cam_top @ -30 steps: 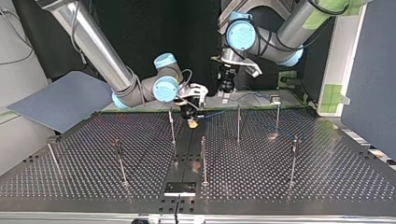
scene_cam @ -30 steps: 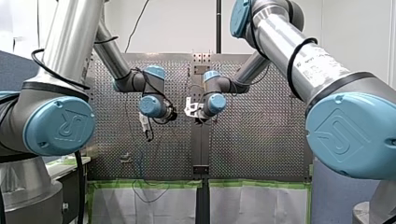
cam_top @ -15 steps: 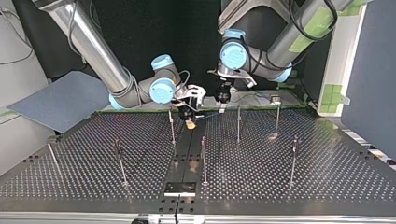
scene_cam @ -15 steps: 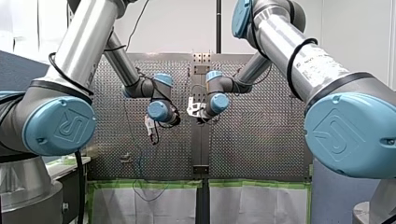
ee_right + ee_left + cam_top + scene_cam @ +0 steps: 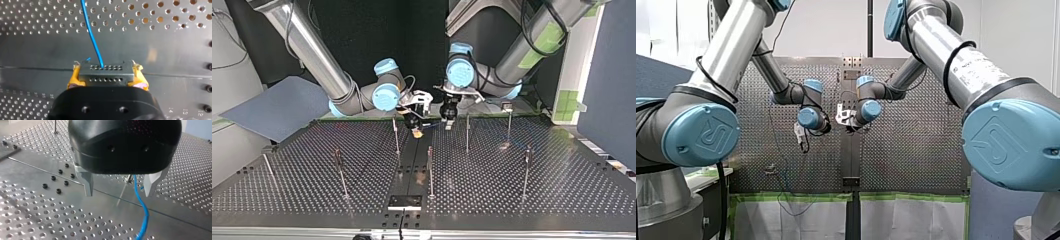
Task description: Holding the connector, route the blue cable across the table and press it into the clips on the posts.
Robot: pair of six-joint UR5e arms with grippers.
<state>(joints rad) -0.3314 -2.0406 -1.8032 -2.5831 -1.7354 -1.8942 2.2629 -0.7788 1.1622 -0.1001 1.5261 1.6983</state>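
Yellow pads of my right hand (image 5: 106, 81) clamp the connector (image 5: 106, 72), blue cable (image 5: 93, 42) leaving ahead; my left hand (image 5: 120, 187), fingers (image 5: 87, 183) spread, straddles the cable just beside, midway along the arm-side edge of the bench (image 5: 537, 200). Arm label (image 5: 968, 70) unreadable.

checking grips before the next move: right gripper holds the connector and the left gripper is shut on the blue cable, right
Not quite. The left wrist view shows the left gripper open, with the blue cable passing unclamped between its fingers. The right gripper does hold the connector.
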